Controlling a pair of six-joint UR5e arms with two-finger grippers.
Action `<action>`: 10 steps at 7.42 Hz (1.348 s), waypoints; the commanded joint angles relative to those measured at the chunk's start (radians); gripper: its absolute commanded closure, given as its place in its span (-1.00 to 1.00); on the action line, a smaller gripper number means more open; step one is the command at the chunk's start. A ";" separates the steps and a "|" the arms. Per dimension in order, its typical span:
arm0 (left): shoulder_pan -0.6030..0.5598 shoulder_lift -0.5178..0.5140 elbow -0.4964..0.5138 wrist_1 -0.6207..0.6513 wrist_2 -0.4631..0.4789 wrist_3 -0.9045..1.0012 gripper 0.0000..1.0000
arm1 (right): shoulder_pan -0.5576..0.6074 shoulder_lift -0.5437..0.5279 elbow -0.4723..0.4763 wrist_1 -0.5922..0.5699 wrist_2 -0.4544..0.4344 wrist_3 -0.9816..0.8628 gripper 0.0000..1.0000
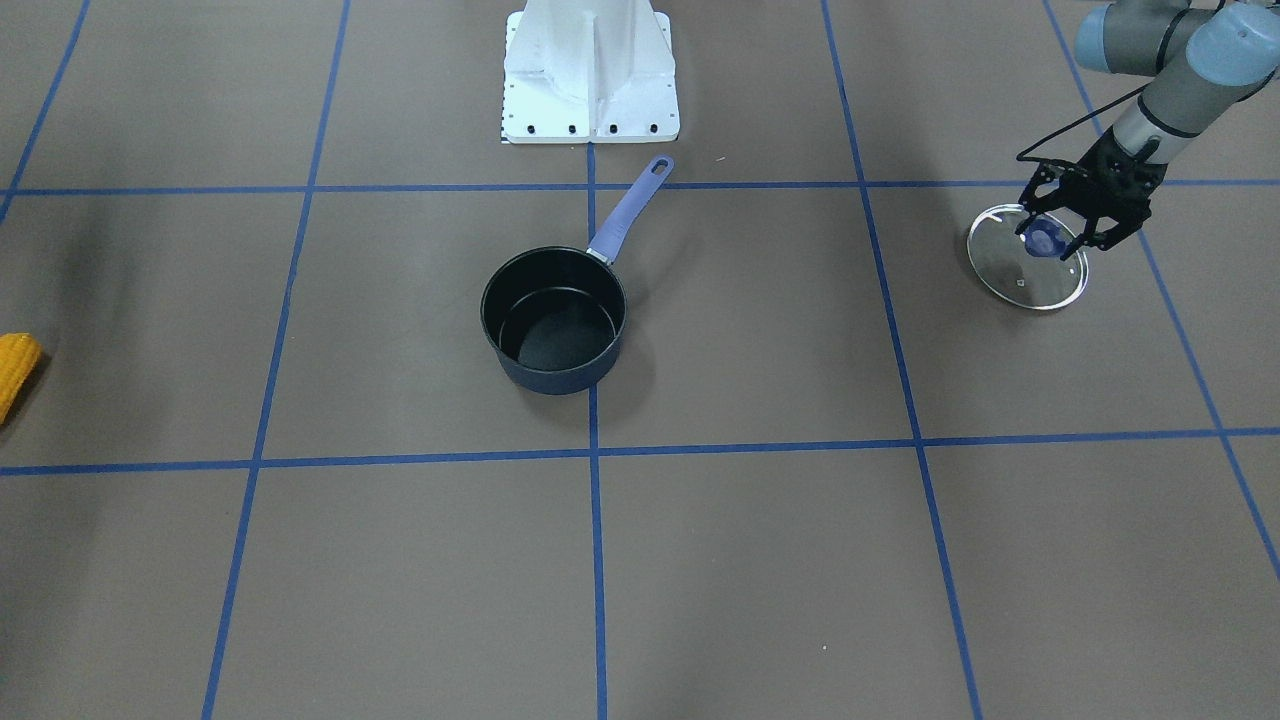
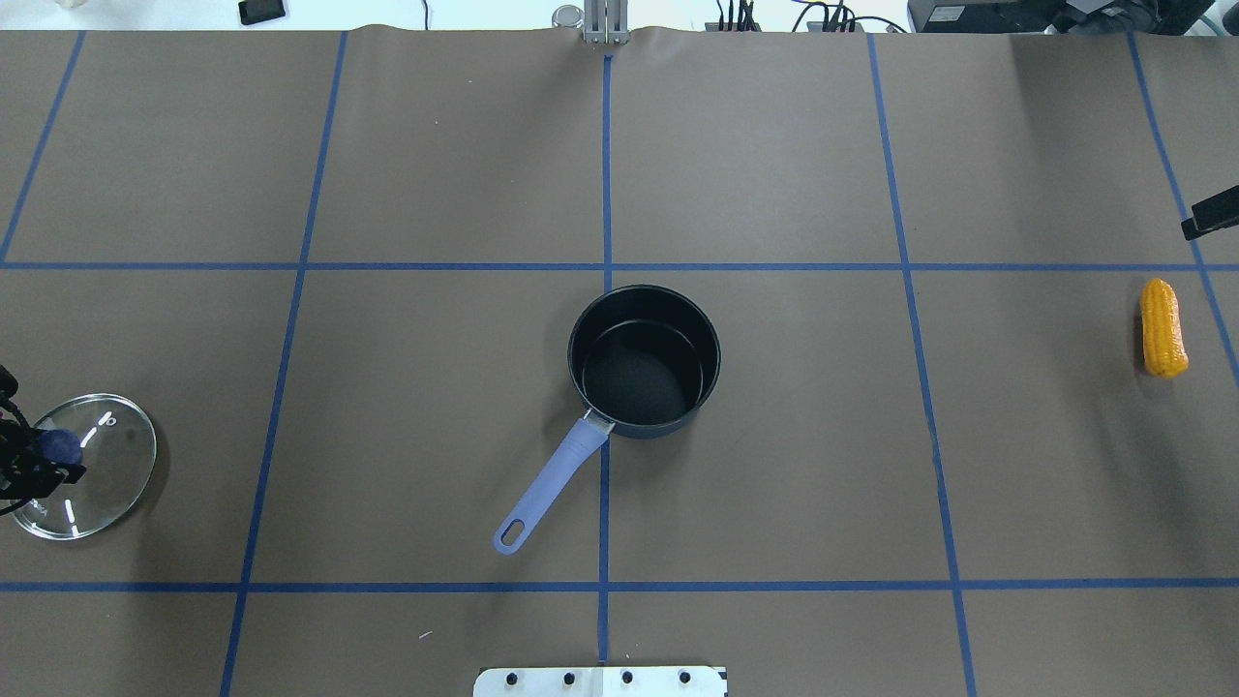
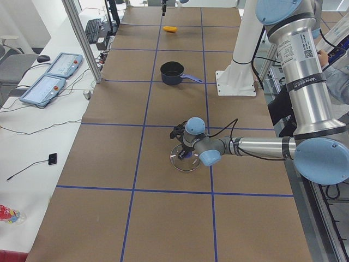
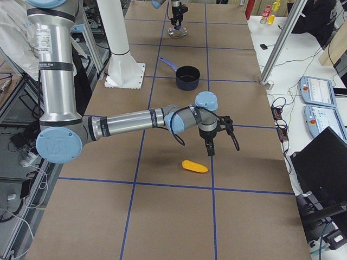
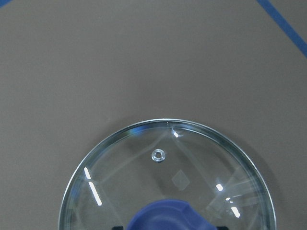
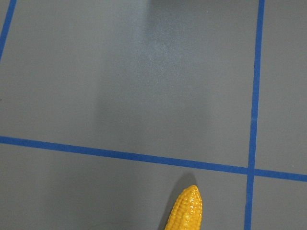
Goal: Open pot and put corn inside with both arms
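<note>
The pot (image 1: 555,378) stands uncovered and empty at the table's middle, its lavender handle (image 2: 547,484) pointing toward the robot. The glass lid (image 1: 1040,280) lies flat on the table far to the robot's left. My left gripper (image 1: 1058,232) is over it, closed, with a finger on either side of the blue knob (image 5: 168,218). The corn (image 2: 1162,327) lies on the table far to the right, and its tip shows in the right wrist view (image 6: 186,211). My right gripper (image 4: 209,147) hangs just above and beside the corn; I cannot tell whether it is open or shut.
The white base pedestal (image 1: 590,80) stands behind the pot. Blue tape lines (image 2: 605,194) divide the brown table cover into squares. Control pendants (image 3: 54,65) and cables lie on the white bench beyond the table's far edge.
</note>
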 commanded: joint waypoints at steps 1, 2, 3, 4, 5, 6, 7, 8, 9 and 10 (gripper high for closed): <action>0.000 -0.005 0.005 -0.004 0.001 0.000 -0.56 | 0.000 -0.001 0.000 0.005 0.000 0.000 -1.00; -0.004 -0.009 0.001 -0.004 0.001 -0.002 -0.97 | 0.000 0.001 0.000 0.005 0.000 0.000 -1.00; -0.022 -0.009 0.001 0.001 -0.011 0.000 -0.98 | 0.000 0.001 0.000 0.005 0.000 0.000 -1.00; -0.074 -0.034 -0.013 0.075 -0.046 0.003 -0.98 | 0.000 -0.001 0.000 0.003 0.000 0.000 -1.00; -0.168 -0.101 -0.018 0.166 -0.111 0.015 -0.98 | -0.002 0.001 -0.002 0.003 0.000 0.000 -1.00; -0.219 -0.133 -0.018 0.223 -0.124 0.026 -0.98 | 0.000 0.001 -0.006 0.003 0.000 0.000 -1.00; -0.267 -0.165 -0.018 0.313 -0.132 0.073 -0.98 | -0.002 0.001 -0.009 0.003 0.002 0.000 -1.00; -0.358 -0.223 -0.018 0.446 -0.141 0.172 -0.98 | -0.002 0.001 -0.012 0.003 0.002 0.000 -1.00; -0.460 -0.288 -0.019 0.614 -0.144 0.324 -0.98 | -0.002 0.001 -0.018 0.003 0.002 0.000 -1.00; -0.552 -0.352 -0.018 0.800 -0.161 0.488 -0.98 | -0.002 0.001 -0.025 0.005 0.002 0.000 -1.00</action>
